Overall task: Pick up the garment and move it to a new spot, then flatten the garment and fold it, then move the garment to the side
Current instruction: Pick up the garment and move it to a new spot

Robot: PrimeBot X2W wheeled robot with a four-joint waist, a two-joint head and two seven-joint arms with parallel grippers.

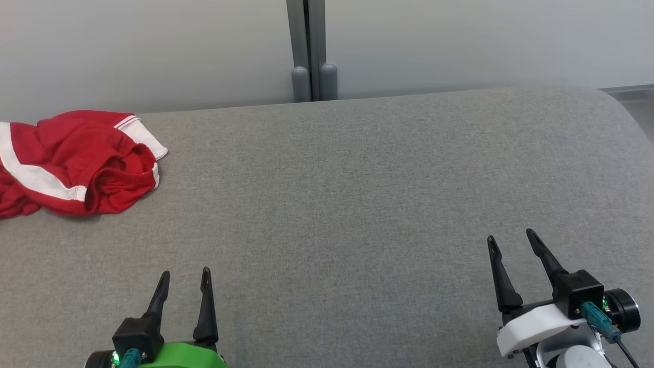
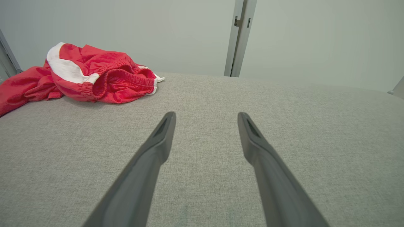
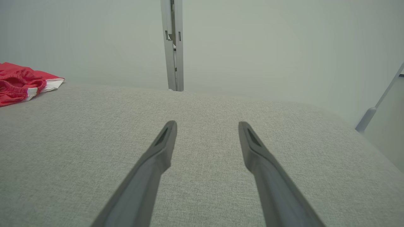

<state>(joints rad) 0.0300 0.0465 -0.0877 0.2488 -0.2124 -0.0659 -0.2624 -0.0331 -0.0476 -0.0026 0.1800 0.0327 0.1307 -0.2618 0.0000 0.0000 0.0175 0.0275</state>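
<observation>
Red garment [image 1: 76,163], one, lies crumpled; left gripper [image 1: 185,271] and right gripper [image 1: 511,234] both gape.

Red garment [image 1: 71,163] with white stripes; grey cloth surface [image 1: 357,204].

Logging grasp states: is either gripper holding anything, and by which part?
Nothing is held. The left gripper and right gripper are open over the grey fabric surface; the crumpled red and white garment lies apart at far left.
</observation>
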